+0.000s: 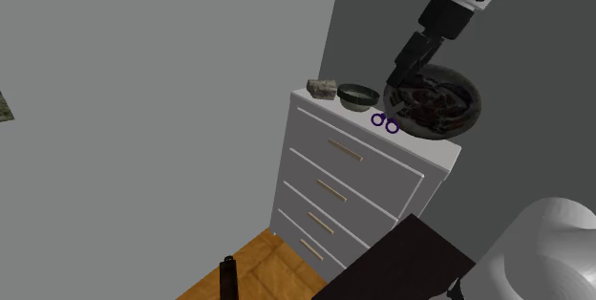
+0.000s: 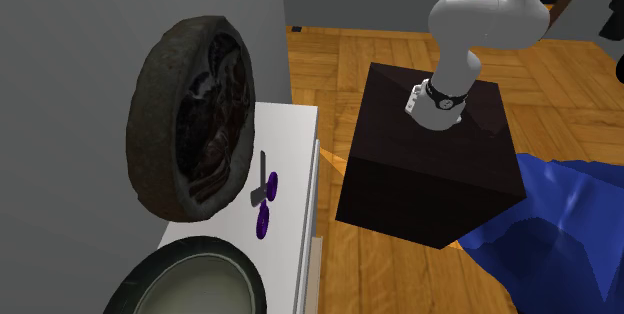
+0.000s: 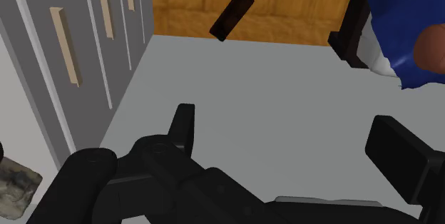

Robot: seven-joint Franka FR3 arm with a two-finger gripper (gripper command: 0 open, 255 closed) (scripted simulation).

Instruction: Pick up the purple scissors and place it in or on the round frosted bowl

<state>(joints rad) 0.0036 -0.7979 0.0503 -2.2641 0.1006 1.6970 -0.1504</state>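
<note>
While the jaws stand wide apart and empty, the gripper (image 1: 393,80) (image 3: 285,123) hangs out in front of the dresser, not over the large dark bowl (image 1: 437,100) (image 2: 190,117), which crowds the end of the dresser top (image 1: 435,151) (image 2: 290,142) nearest the stand (image 2: 430,172). One pair of purple scissors (image 1: 386,122) (image 2: 263,200) lies by the front edge, between that bowl and one small pale-lined bowl (image 1: 357,95) (image 2: 190,282), with little bare top around it. One stone-like lump (image 1: 322,87) sits at the far end. Four drawers (image 1: 334,169) face the front below.
</note>
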